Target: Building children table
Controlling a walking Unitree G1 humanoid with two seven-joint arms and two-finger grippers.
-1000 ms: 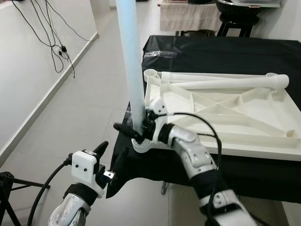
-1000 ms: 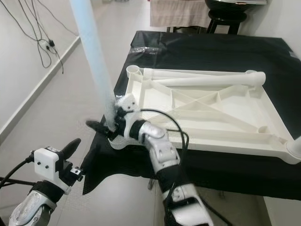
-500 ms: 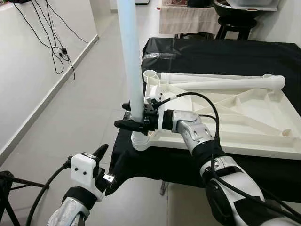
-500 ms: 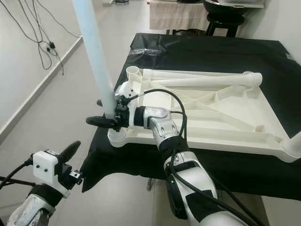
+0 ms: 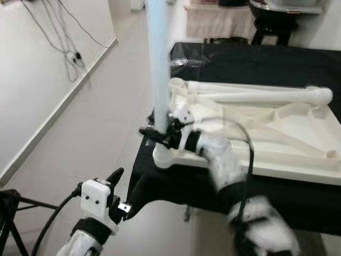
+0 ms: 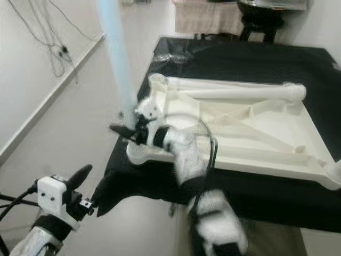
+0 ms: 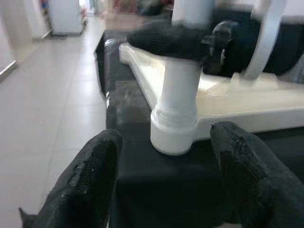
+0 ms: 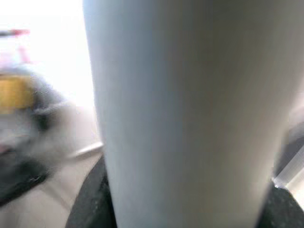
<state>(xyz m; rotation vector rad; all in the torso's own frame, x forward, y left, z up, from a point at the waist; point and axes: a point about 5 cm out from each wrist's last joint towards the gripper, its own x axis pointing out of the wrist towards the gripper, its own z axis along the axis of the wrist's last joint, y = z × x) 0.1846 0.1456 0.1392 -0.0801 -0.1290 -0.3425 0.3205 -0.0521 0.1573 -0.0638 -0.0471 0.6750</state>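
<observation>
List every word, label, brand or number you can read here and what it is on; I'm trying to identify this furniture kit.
None can be read.
The upturned white plastic tabletop shows bare ribs.
The pale blue upright tube leg, held by the right pincer, is plain.
The left pincer bears no marking.

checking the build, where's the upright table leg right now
The upright table leg stands in the near-left corner socket of the upside-down tabletop, gripped by the right gripper.
</observation>
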